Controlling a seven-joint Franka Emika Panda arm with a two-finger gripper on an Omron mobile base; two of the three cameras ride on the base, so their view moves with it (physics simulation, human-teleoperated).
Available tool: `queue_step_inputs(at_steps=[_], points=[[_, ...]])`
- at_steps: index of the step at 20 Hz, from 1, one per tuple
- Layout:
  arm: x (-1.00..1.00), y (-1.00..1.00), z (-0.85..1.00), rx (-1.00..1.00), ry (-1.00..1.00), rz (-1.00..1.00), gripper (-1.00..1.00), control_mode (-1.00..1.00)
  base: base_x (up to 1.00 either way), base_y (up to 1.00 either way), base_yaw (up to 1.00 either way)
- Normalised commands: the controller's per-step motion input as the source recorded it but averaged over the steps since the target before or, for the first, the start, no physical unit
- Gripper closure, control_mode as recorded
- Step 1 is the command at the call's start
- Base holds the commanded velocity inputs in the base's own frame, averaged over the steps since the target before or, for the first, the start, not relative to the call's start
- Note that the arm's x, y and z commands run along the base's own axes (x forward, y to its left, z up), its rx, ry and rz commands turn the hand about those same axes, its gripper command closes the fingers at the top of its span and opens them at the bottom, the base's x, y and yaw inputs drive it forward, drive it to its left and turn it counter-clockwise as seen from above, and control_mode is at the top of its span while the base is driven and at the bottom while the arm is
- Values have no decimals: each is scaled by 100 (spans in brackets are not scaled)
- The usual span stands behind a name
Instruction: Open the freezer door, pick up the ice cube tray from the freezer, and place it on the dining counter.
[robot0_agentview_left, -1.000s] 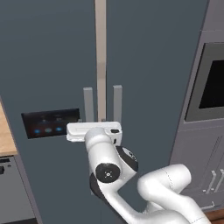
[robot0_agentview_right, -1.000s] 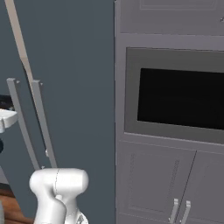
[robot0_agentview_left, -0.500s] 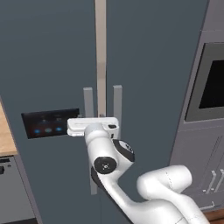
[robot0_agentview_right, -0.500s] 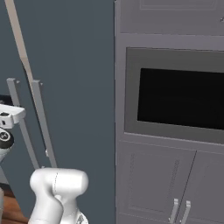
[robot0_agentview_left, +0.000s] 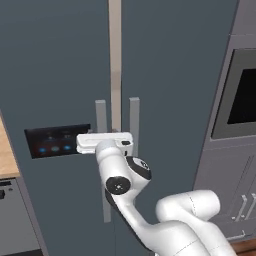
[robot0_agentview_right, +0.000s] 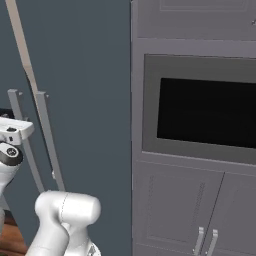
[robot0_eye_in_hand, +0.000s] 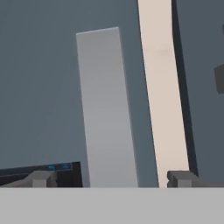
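Note:
The freezer door (robot0_agentview_left: 55, 75) is shut, a slate panel with a black display (robot0_agentview_left: 56, 142) lit by blue dots. Its grey bar handle (robot0_agentview_left: 101, 120) stands beside the tan strip (robot0_agentview_left: 115, 60) between the two doors. My gripper (robot0_agentview_left: 104, 141) is raised to the handle at display height. In the hand view the handle (robot0_eye_in_hand: 107, 109) stands upright between my spread fingertips (robot0_eye_in_hand: 41, 178), so the gripper (robot0_eye_in_hand: 111, 179) is open around it without touching. The ice cube tray is hidden behind the shut door. The dining counter is out of view.
The plain slate door (robot0_agentview_left: 175, 90) with its own bar handle (robot0_agentview_left: 134, 125) is just right of the gripper. A wall oven (robot0_agentview_right: 205, 110) with a black window sits further right, above grey cabinet doors (robot0_agentview_right: 175, 210). A wood counter edge (robot0_agentview_left: 5, 150) shows at far left.
The hand has risen a little and moved in toward the freezer handle. The jaws have stayed open and the doors have not moved.

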Motion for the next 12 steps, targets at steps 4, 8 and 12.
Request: queue_step_inputs(at_steps=[4,8,12], points=[[17,10,-6,0,0,0,-100,-100,0,0,0],[24,6,-3,0,0,0,-100,-100,0,0,0],[26,2,0,0,0,0,-100,-100,0,0,0]])
